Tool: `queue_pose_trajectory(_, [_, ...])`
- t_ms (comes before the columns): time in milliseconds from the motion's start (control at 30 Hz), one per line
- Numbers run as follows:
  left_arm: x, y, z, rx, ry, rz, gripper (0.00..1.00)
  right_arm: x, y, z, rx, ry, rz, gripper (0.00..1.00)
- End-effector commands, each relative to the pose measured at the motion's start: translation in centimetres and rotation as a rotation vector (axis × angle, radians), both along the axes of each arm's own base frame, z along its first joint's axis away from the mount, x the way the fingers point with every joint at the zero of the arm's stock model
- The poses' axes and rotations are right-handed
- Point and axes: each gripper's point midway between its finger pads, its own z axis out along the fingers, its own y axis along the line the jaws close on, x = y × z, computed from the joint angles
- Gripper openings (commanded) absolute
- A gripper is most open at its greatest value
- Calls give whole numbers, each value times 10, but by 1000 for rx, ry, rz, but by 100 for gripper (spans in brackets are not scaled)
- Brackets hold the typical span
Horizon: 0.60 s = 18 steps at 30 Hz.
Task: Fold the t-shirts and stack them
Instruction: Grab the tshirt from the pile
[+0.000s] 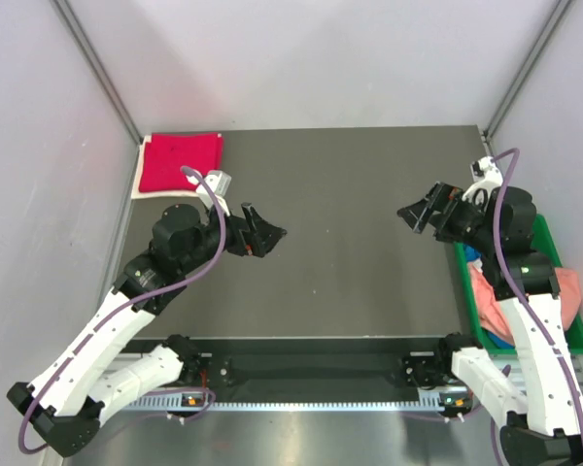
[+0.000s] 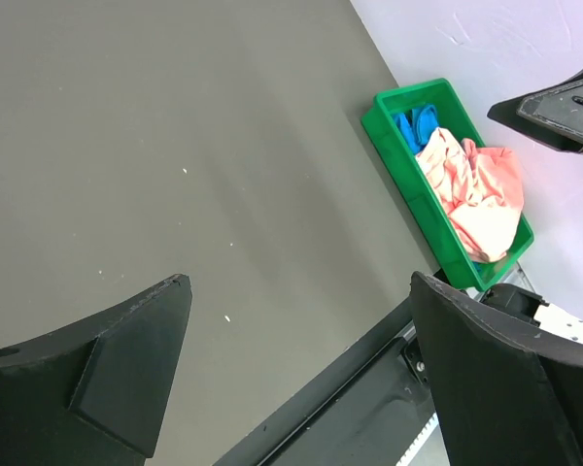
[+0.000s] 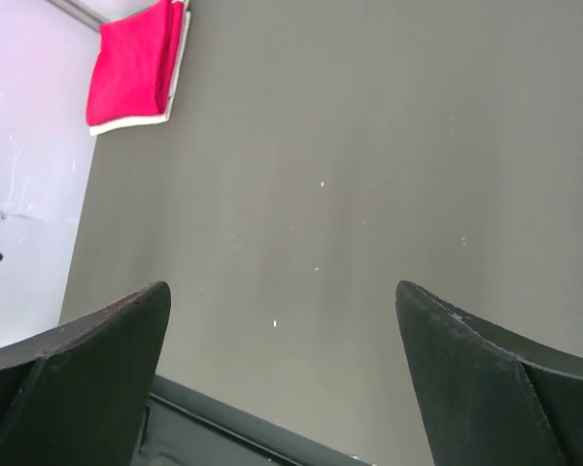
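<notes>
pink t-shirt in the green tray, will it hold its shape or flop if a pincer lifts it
Probably floppy: the pink t-shirt lies crumpled in soft folds in the green tray, so it would likely sag from one pinch. It looks light for its bulk. It overlaps the blue t-shirt, which might drag along.

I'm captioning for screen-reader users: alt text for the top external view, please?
Over a dark grey table, the robot's left gripper and right gripper hang open, empty, facing each other. A folded red t-shirt lies at the far left corner; a green tray on the right holds a crumpled pink t-shirt and a blue t-shirt.
</notes>
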Motion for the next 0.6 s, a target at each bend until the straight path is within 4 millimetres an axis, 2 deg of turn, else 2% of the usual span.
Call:
queue_pose_trajectory(0, [-2, 3, 23, -27, -70, -1, 99, 3, -9, 9, -22, -30, -45, 100])
queue_pose_trajectory(100, [-5, 5, 23, -25, -68, 0, 99, 6, -16, 6, -28, -11, -91, 100])
queue_pose_trajectory(233, [-5, 10, 24, -21, -70, 21, 99, 13, -38, -3, -43, 42, -249, 100])
queue_pose_trajectory(333, [-3, 16, 18, 2, -45, 57, 99, 20, -79, -10, -97, 86, -503, 100])
queue_pose_trajectory(400, [-5, 17, 20, 2, -41, 53, 98, 24, -91, -11, -121, 91, -571, 100])
queue_pose_trajectory(500, [-11, 20, 24, -7, -43, 50, 98, 31, -122, -18, -196, 130, -734, 100])
queue_pose_trajectory(533, [-10, 23, 23, -4, -43, 67, 98, 32, -138, -29, -233, 189, -824, 100])
queue_pose_trajectory(567, [-11, 26, 23, -4, -42, 84, 98, 31, -146, -32, -247, 213, -866, 100])
